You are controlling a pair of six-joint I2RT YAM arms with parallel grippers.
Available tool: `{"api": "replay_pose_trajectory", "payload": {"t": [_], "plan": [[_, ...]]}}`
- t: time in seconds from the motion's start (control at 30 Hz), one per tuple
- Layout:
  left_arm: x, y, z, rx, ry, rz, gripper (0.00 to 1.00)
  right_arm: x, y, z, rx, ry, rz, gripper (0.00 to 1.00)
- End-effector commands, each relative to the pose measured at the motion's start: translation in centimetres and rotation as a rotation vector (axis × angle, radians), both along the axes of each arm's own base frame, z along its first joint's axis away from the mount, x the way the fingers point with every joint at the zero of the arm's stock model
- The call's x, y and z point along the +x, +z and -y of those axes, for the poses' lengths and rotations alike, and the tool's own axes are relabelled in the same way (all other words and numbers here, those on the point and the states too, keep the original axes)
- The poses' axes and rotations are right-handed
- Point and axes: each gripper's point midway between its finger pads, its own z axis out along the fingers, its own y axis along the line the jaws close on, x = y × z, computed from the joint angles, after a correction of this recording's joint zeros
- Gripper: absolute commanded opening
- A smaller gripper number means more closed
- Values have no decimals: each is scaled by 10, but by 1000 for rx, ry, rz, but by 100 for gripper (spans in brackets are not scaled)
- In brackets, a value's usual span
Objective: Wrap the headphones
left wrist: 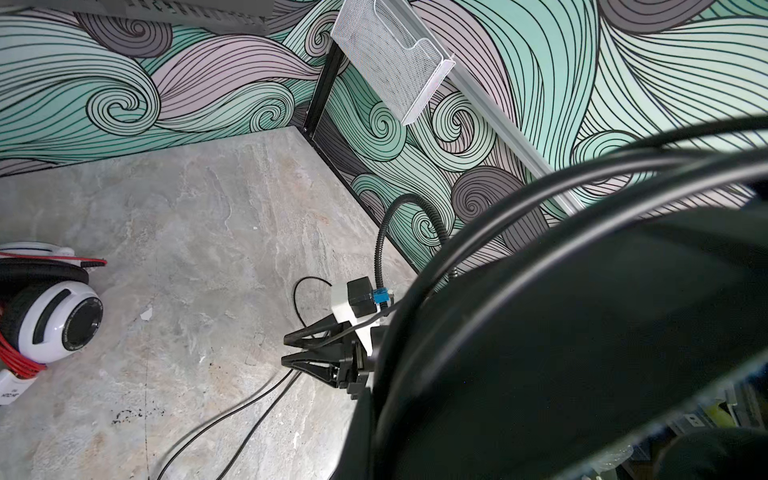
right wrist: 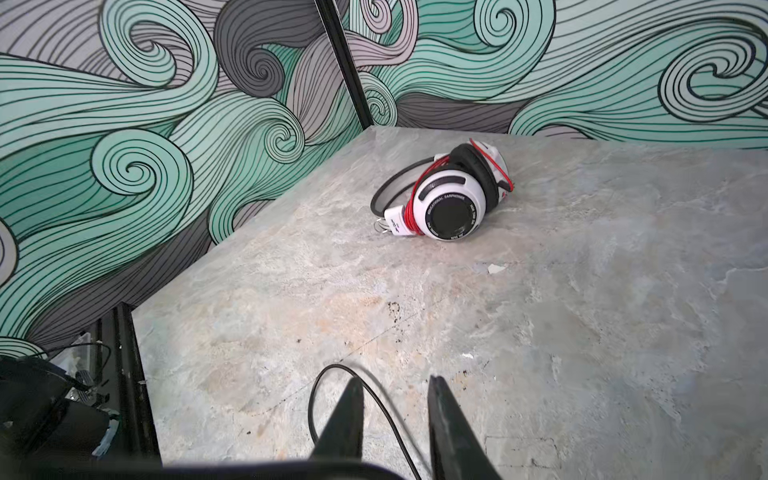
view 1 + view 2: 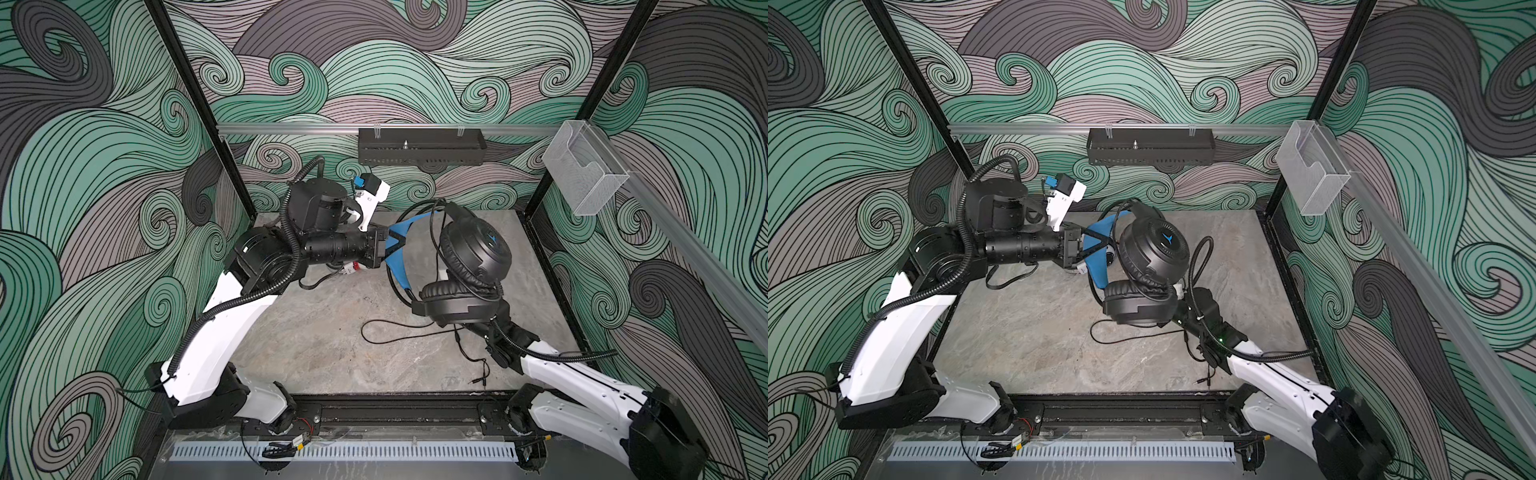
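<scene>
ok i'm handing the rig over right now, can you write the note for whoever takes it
Left gripper: shut on the blue headband of the black headset, holding it up off the table.
Right gripper: open, low under that headset, black cord running between its fingers, not pinched.
White headset: lies on the table, left side, red cord wound round it; looks done.
Left to do: some black cord loops over the black headset; the rest, plug included, trails on the table and needs winding.
</scene>
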Motion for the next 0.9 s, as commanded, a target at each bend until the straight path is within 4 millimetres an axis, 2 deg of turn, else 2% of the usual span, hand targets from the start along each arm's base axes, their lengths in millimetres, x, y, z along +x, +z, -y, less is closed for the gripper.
{"api": "replay_pose_trajectory", "payload": {"t": [0.0,0.17,0.27,0.37,0.43,0.57,0.7,0.87], "plan": [[4,30,5,-114,5,6,0,0,20,-3,57,9,52,26],[9,29,5,-119,25,-8,0,-6,17,-5,57,34,46,18],[15,31,2,-136,50,-11,0,-14,12,-6,51,51,30,9],[32,33,-7,-186,129,-27,0,-28,8,-4,30,48,20,0],[41,47,-30,-244,229,-1,0,-37,5,-1,-5,27,18,0],[69,50,-57,-255,390,27,0,-54,-3,0,-139,21,20,0],[99,28,-86,-170,618,31,0,-67,-5,-2,-245,19,38,0],[125,-3,-120,-4,822,86,0,-80,7,-12,-360,36,92,0]]}}
